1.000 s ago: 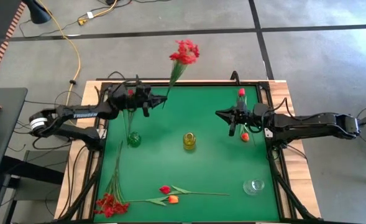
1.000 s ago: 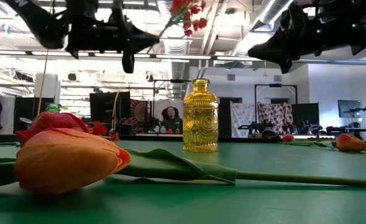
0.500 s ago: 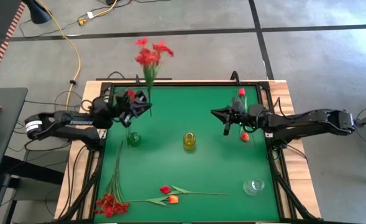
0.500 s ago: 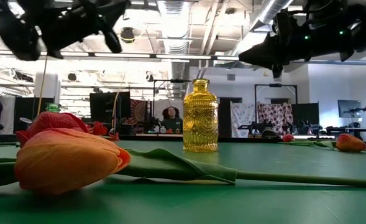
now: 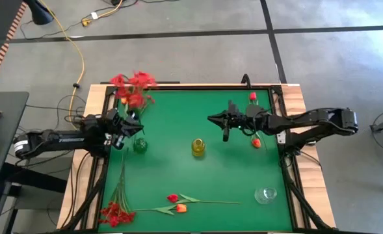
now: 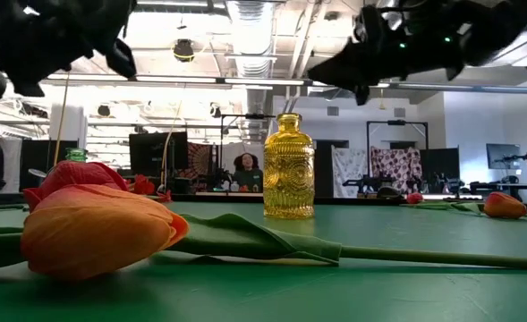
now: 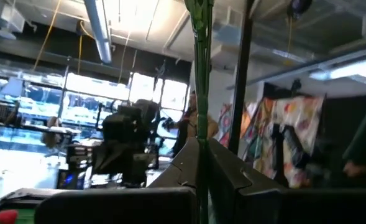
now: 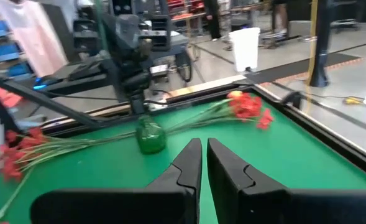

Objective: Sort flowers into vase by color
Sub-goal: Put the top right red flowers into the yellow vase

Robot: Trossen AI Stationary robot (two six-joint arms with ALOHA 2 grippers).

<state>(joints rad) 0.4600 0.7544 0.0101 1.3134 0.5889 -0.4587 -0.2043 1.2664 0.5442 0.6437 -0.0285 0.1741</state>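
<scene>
My left gripper (image 5: 129, 127) is shut on a bunch of small red blossoms (image 5: 131, 90), held above the table's far left, just behind the green vase (image 5: 140, 145). Its stem (image 7: 200, 93) rises between the fingers in the left wrist view. My right gripper (image 5: 225, 125) is shut and empty, above the table right of the yellow vase (image 5: 198, 147); its fingers (image 8: 201, 163) point toward the green vase (image 8: 150, 137). A second red bunch (image 5: 116, 213), a red bud (image 5: 172, 197) and an orange tulip (image 5: 181, 208) lie flat near the front edge. My left gripper pinches the bunch's green stem (image 7: 199, 134) between its two fingers, well below the blossoms. The fingers come roughly level from the table's left and lie across the stem. The bunch stands nearly upright above the fingers, lifted clear of the table.
A clear glass vase (image 5: 265, 194) stands at the front right. A red bud (image 5: 252, 97) and another flower head (image 5: 257, 142) lie along the right edge. In the low view the orange tulip (image 6: 93, 228) lies close to the camera and the yellow vase (image 6: 288, 167) stands mid-table.
My left gripper has gone toward the table's left and near edges, toward the green vase, still holding the bunch; the blossoms have swung from far centre to the far left. My right gripper has gone toward the table's left, nearer the yellow vase.
</scene>
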